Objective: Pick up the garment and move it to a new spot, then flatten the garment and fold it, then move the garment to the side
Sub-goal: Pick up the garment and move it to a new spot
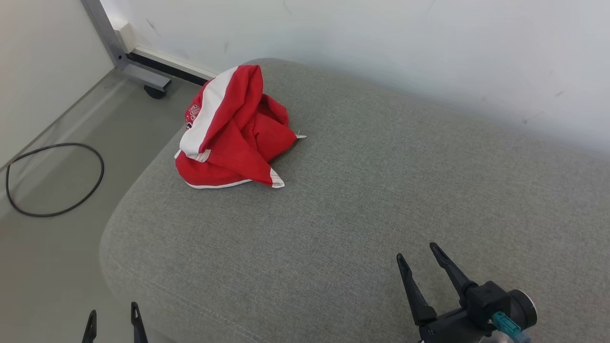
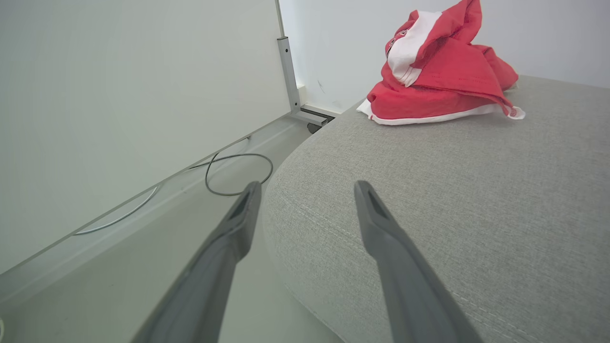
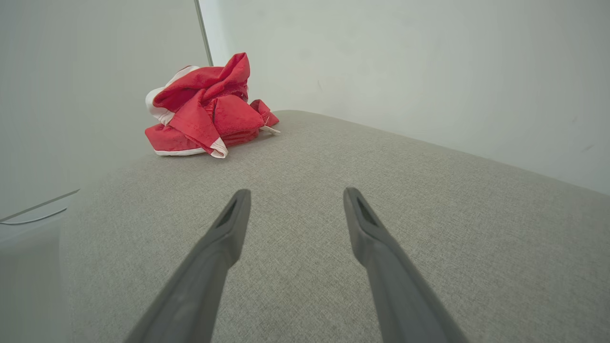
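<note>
A red garment with white bands lies crumpled in a heap near the far left corner of a grey upholstered surface. The left wrist view has the garment at upper right, and the right wrist view has the garment at upper left. My left gripper is open at the bottom left, off the surface's near left edge, far from the garment. My right gripper is open over the near right part of the surface, nothing between its fingers.
A black cable loop lies on the floor to the left. A metal frame leg on a caster stands by the white wall behind the garment. The surface's rounded left edge drops to the floor.
</note>
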{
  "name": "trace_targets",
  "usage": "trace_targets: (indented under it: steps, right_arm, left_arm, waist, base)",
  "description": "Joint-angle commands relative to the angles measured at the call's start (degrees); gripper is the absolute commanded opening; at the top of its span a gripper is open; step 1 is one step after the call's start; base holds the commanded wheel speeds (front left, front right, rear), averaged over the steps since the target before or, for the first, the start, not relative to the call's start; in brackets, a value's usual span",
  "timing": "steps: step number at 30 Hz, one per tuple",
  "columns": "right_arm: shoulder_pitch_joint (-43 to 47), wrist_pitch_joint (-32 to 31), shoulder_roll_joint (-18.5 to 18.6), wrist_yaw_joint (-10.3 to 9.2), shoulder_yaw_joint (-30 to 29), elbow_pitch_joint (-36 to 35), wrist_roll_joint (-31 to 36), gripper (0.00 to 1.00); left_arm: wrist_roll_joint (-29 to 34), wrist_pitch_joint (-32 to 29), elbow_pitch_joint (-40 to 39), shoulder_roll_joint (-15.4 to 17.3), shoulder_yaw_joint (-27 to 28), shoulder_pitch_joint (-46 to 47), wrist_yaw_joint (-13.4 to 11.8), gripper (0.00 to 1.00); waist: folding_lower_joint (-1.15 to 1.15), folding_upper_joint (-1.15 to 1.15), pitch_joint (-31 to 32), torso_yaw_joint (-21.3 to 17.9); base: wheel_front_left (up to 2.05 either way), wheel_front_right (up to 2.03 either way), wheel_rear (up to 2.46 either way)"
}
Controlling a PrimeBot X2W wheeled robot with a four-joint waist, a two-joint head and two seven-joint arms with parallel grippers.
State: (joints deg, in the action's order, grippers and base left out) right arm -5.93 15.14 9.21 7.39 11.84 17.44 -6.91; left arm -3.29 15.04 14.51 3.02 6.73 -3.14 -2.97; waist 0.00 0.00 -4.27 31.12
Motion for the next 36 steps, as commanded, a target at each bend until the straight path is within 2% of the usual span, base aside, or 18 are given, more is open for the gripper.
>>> trace_targets:
  steps: [1,13,17,24,26,30,36]
  right_arm:
    - [0.2,0.01,-0.03,0.19,-0.11,-0.05,-0.21,1.0]
    - [1.52,0.02,-0.25,0.19,-1.59,-0.86,0.47,1.0]
    - [2.03,0.01,0.28,0.19,-2.38,-1.58,0.69,1.0]
    - [-1.45,0.01,3.5,0.18,-1.08,-3.99,0.97,1.0]
    - [-1.83,0.01,3.96,0.18,-0.86,-4.4,0.83,1.0]
    - [-3.24,0.01,5.86,0.18,-0.9,-5.38,0.4,1.0]
    - [-5.79,0.01,8.42,0.17,0.4,-6.92,-0.14,1.0]
  left_arm:
    - [-0.23,0.22,0.16,-0.18,0.04,0.56,0.2,1.0]
    - [-1.59,0.21,1.41,-0.17,-0.59,1.11,0.8,1.0]
    - [-2.48,0.22,3.31,-0.13,-1.05,3.37,2.36,1.0]
    - [-3.72,0.22,5.61,-0.06,1.23,12.01,6.04,1.0]
    - [-3.23,0.22,5.95,-0.1,1.44,13.42,6.29,1.0]
    - [-1.56,0.21,8.9,2.08,2.55,20.83,7.01,1.0]
    - [0.03,0.21,17.9,7.08,1.98,33.89,8.35,1.0]
  waist:
    - [0.0,0.0,0.09,-0.06]
    - [0.0,0.0,-0.23,-0.27]
    - [0.0,0.0,-1.41,-0.7]
    - [0.0,0.0,-7.83,-5.46]
    - [0.0,0.0,-8.8,-6.21]
    - [0.0,0.0,-12.03,-8.7]
    - [0.0,0.0,-17.14,-13.07]
  base:
    - [0.0,0.0,0.0]
    - [0.0,0.0,0.0]
    - [0.0,0.0,0.0]
    - [0.0,0.0,0.0]
    - [0.0,0.0,0.0]
    - [0.0,0.0,0.0]
    - [0.0,0.0,0.0]
